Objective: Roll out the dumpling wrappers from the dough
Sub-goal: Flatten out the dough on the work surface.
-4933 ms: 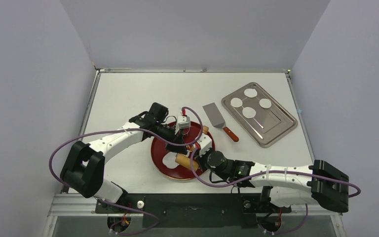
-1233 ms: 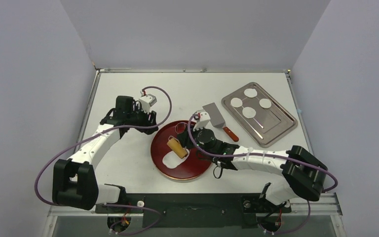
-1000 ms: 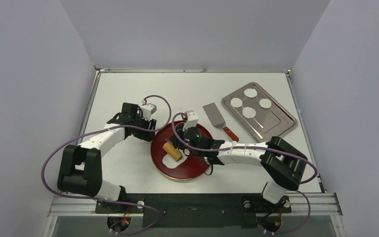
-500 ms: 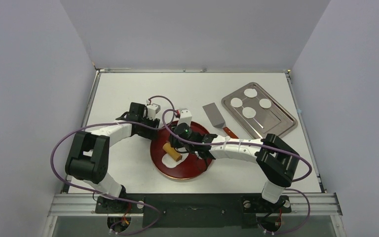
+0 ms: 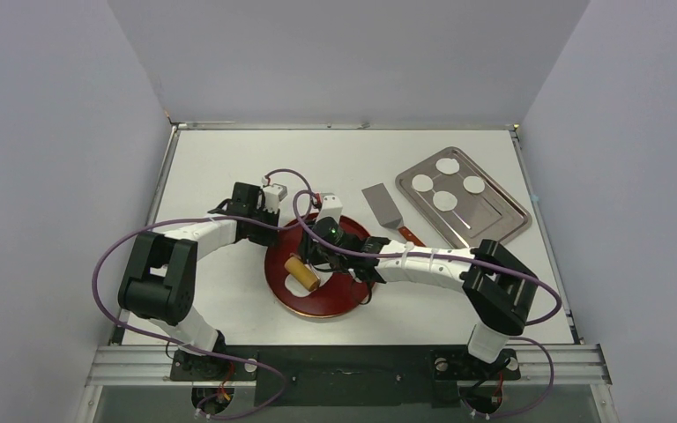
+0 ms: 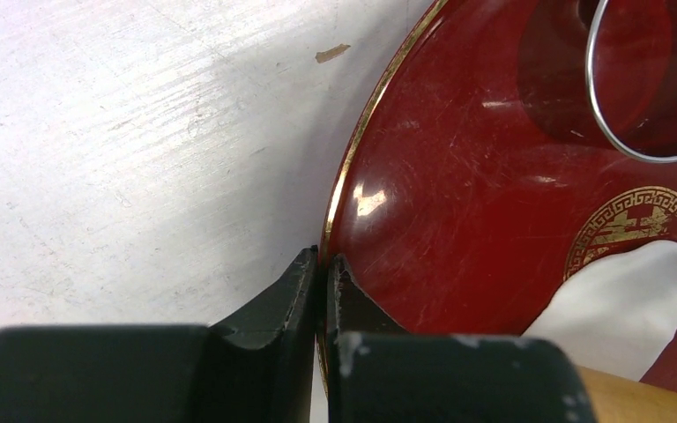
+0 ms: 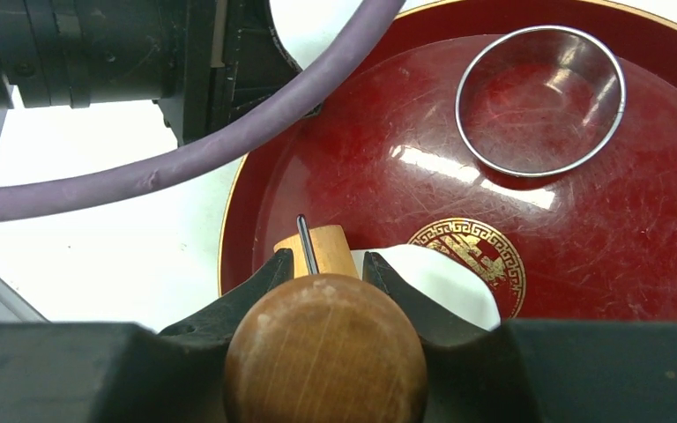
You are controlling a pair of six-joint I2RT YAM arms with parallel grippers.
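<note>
The left gripper [image 6: 323,260] pinches the round red plate's [image 6: 494,176] rim, the right gripper [image 7: 326,257] clamps one wooden rolling pin [image 7: 324,352], its axis pointing ahead by one ragged white dough sheet [image 7: 445,278], and four round white wrappers [image 5: 445,201] lie well apart.

plate [image 6: 494,220]: red lacquer, glossy; showed fine scratches, gilt rim
table [image 6: 141,132]: white, matt, looked faintly streaked
ring cutter [image 7: 538,173]: thin metal, polished bright
rolling pin [image 7: 324,352]: wood, smooth, slight sheen
dough [image 6: 626,300]: white, matt, looked soft
tray [image 5: 485,220]: brushed metal, dull shine
spatula [image 5: 381,204]: blade looked metal
left claw [image 6: 324,257]: black plastic, matt
cable [image 7: 229,150]: purple, smooth sheath
</note>
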